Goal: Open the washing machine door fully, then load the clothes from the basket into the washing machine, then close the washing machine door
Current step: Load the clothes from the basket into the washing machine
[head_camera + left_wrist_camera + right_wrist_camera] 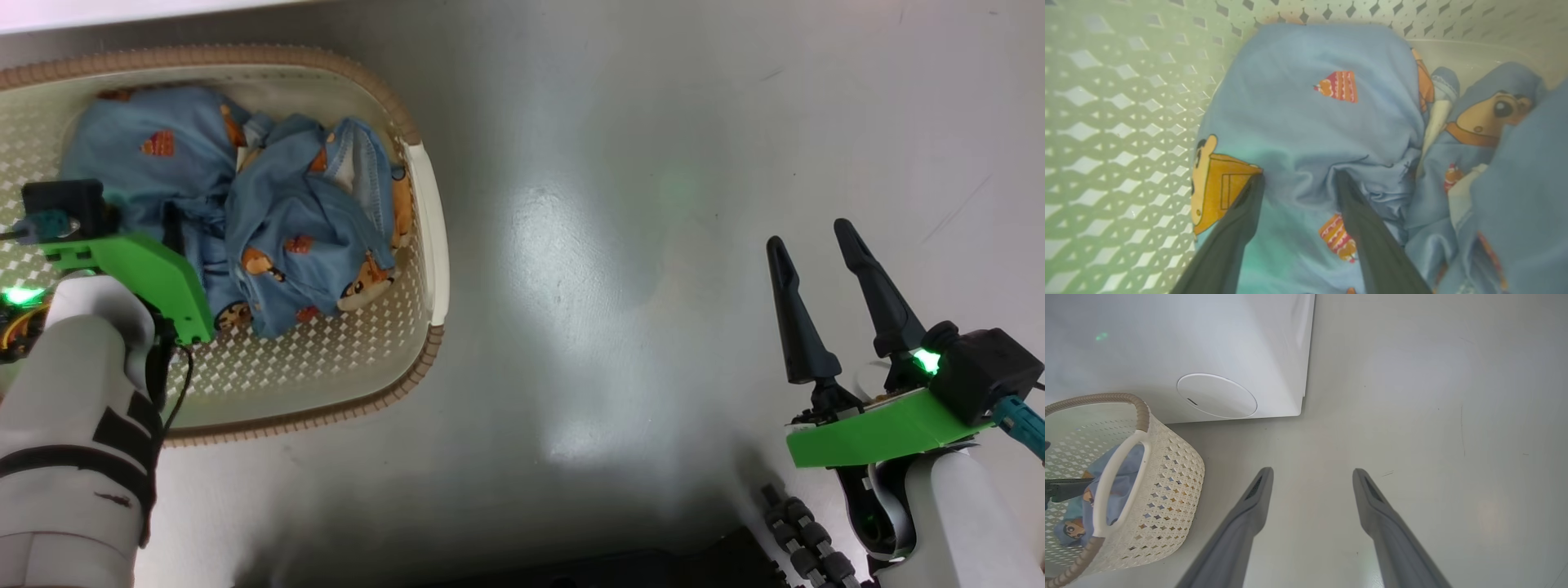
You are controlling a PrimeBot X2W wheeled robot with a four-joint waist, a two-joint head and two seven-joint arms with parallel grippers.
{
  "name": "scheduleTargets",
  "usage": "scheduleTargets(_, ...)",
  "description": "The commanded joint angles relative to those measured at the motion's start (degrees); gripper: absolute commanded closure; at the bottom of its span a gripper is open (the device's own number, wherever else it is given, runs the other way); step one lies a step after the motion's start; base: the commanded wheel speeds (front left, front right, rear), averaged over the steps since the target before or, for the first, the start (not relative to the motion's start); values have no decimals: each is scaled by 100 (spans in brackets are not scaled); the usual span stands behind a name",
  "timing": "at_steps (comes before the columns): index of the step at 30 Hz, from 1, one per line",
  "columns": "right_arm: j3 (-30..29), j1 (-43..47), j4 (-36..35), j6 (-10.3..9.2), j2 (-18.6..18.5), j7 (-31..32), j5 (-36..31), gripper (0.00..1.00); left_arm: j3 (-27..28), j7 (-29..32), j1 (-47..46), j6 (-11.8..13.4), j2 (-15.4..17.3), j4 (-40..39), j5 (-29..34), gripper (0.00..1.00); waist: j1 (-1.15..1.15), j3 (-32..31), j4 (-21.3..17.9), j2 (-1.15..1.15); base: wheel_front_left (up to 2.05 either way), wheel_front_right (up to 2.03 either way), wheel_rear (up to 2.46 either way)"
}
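1. On the grey floor (612, 245), head view's left: basket (426, 204), cream-white perforated plastic with a brown woven-look rim and a white handle on the side facing the right arm.
2. Inside the basket: clothes (302, 220), light-blue crumpled fabric heaped toward the far wall. The near part of the basket bottom is bare.
3. Prints on the clothes, left wrist view: a cake print (1337, 85) and a bear face (1490, 118). A cream strip (1437, 122) lies between two blue folds.
4. Left claw (1298, 177): reaches down into the basket, fingers spread apart, both tips sunk into the blue cloth with a ridge of fabric bunched between them; not clamped.
5. Right claw (808, 233): released, fingers wide apart and holding nothing, over bare floor well apart from the basket.
6. Washing machine (1208, 343), right wrist view: white lower front panel with a round cap (1216, 396), standing just behind the basket (1167, 477).
7. Through the basket's handle opening in the right wrist view, blue cloth; left of the handle, one dark finger of the left claw.
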Motion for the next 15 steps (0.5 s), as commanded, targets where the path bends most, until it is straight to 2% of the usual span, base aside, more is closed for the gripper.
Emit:
scheduleTargets(1, 132, 156, -87, 9, 32, -67, 30, 0, 94, -34, 158, 34, 246, 9, -31, 100, 0, -9, 2, 0, 0, 0, 0)
scheduleTargets(15, 134, 165, 25, 9, -60, -67, 28, 0, 71, -578, 632, -65, 108, 28, -204, 100, 0, -879, 171, 0, 0, 0, 0)
